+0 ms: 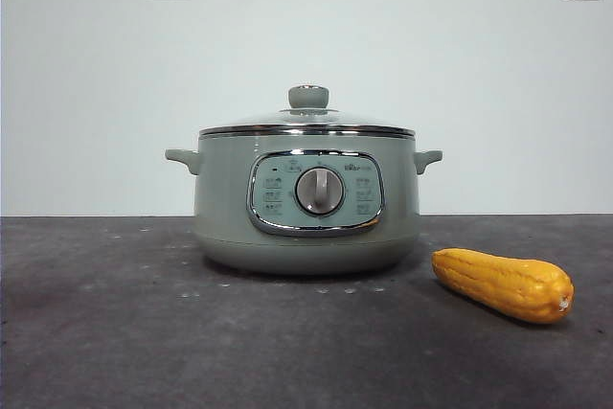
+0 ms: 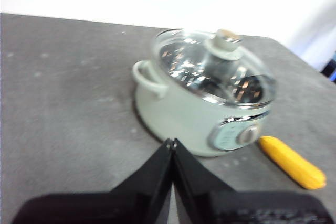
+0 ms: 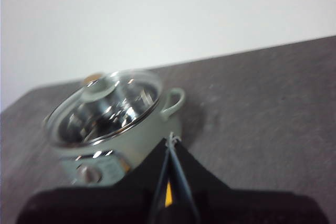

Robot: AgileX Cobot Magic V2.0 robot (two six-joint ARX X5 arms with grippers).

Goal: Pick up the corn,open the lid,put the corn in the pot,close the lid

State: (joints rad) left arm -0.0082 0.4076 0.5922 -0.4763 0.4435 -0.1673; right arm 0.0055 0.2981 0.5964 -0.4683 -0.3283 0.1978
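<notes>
- Corn (image 1: 503, 284) lies nearest the low front camera, on its side on the desk (image 1: 115, 332), just off the pot's front corner and not touching it — but the biggest thing comes next.
- Desk first for size: it is dark grey and rough, and it carries both the pot and the corn.
- Next biggest is the pot (image 1: 306, 208), round and sage green, standing upright in the middle with its silver dial (image 1: 319, 191) facing the front camera.
- On top sits the lid (image 1: 306, 124), made of glass with a shiny rim, flat and fully on the pot. Its green knob (image 1: 308, 97) sticks up in the middle.
- Left claw (image 2: 170, 142) hangs up high and well back from the pot, with its two black jaws pressed together and nothing between them.
- Right claw (image 3: 171, 139) also hangs high on the other side of the pot, jaws pinched together and holding nothing. A bit of yellow peeks through under it — likely the corn, which lies on that side.
- No step looks done yet: the corn is on the desk and the lid is on. So the job is at the very start, the picking up.
- I think the next move needs a claw, likely the right one since it is closer, to spread its jaws, come down over the corn and grab it across the middle. The corn is round and could roll away.
</notes>
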